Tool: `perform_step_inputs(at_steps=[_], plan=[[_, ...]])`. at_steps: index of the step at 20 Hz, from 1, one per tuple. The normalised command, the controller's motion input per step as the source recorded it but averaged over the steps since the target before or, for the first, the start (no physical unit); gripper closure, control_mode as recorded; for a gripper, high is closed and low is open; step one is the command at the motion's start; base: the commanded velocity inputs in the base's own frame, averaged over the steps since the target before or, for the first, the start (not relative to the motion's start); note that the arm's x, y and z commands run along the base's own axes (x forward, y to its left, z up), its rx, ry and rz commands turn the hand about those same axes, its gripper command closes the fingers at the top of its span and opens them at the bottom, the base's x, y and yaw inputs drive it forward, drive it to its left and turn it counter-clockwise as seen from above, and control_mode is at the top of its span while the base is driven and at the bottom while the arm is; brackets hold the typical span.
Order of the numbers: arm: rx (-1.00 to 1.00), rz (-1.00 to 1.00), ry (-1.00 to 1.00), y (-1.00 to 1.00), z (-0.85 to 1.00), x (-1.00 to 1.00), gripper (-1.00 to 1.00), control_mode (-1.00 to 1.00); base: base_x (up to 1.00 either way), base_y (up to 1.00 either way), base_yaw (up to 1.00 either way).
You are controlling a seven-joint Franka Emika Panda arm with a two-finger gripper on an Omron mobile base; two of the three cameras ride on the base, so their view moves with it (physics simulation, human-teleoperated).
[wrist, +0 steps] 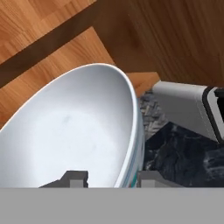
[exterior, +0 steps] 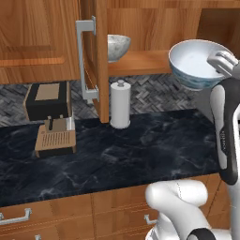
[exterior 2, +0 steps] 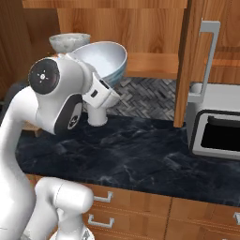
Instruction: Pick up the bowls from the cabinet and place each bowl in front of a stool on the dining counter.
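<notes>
In the left base view, the cabinet (exterior: 101, 61) stands with its door swung open, silver bar handle toward the camera. The speckled grey bowl (exterior: 117, 46) sits on the wooden shelf just behind that door. The white bowl with the blue pattern (exterior: 194, 63) is off the shelf, tilted in the air at the right, its rim meeting the white wrist of the arm. Below, on the black counter (exterior: 140, 150), stand a paper towel roll (exterior: 120, 104) and a brown and black coffee machine (exterior: 49, 119).

In the right base view, the white bowl (exterior 2: 105, 58) hangs tipped in front of the shelf edge, its hollow facing the camera, with the gripper (exterior 2: 104, 93) under its lower rim. The speckled bowl (exterior 2: 69, 42) rests on the shelf behind it, at the left (partly hidden by the arm). A silver microwave (exterior 2: 215, 124) stands on the counter at the right, beside the open door.

In the hand view, the white bowl (wrist: 74, 135) is close and tilted, and the gripper (wrist: 111, 178) is closed narrowly on its rim, one fingertip (wrist: 74, 177) inside the bowl and the other outside the wall.
</notes>
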Motion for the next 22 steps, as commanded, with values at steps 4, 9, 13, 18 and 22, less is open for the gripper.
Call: perform_step_inputs(at_steps=[4,9,13,18,22], plan=[[0.00,0.13,0.00,0.05,-0.11,-0.93,1.00,-1.00,0.00,0.00,0.00],[0.00,0.13,0.00,0.21,-0.03,-0.71,1.00,-1.00,0.00,0.00,0.00],[0.00,0.03,0.02,0.08,-0.04,-0.09,1.00,1.00,-0.14,0.11,0.04],[0.00,0.00,0.00,0.00,0.00,0.00,1.00,1.00,-0.62,0.02,-0.02],[0.00,0.00,0.00,0.00,0.00,0.00,1.00,1.00,-0.97,0.07,-0.10]])
